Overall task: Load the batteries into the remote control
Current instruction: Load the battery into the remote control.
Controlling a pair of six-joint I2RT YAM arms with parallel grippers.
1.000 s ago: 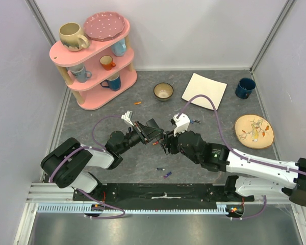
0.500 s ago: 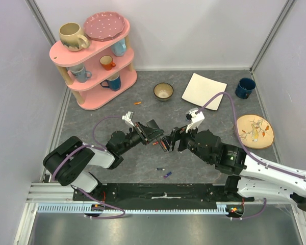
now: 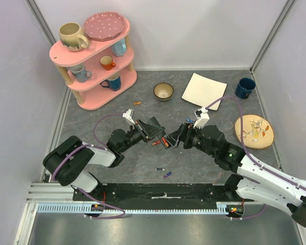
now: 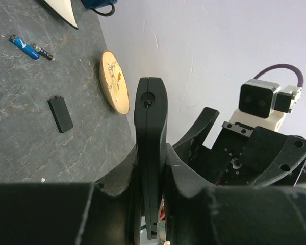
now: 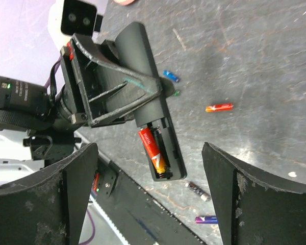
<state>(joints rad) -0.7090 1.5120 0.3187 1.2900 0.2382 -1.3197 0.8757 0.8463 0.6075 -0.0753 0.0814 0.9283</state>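
Observation:
My left gripper (image 3: 152, 130) is shut on the remote control (image 3: 162, 138), holding it above the table. The left wrist view shows the remote control (image 4: 151, 117) edge-on between the jaws. Seen from the right wrist, the remote control (image 5: 145, 76) has its battery bay uncovered, with one red-orange battery (image 5: 154, 148) lying in one slot and the other slot bare. My right gripper (image 5: 150, 153) stands wide open just right of the remote, holding nothing. Loose batteries lie on the table: orange-red (image 5: 219, 107), blue (image 5: 170, 76), dark (image 5: 198, 190) and purple (image 5: 206, 219).
A small black cover (image 4: 60, 114) lies on the table. A pink shelf (image 3: 94, 97) with mugs stands back left. A small bowl (image 3: 163, 91), white square plate (image 3: 204, 90), blue mug (image 3: 244, 87) and wooden plate (image 3: 253, 131) sit behind and right.
My right gripper has opened wide but stayed close beside the remote. The red-orange battery stays in the bay. The left gripper has barely moved.

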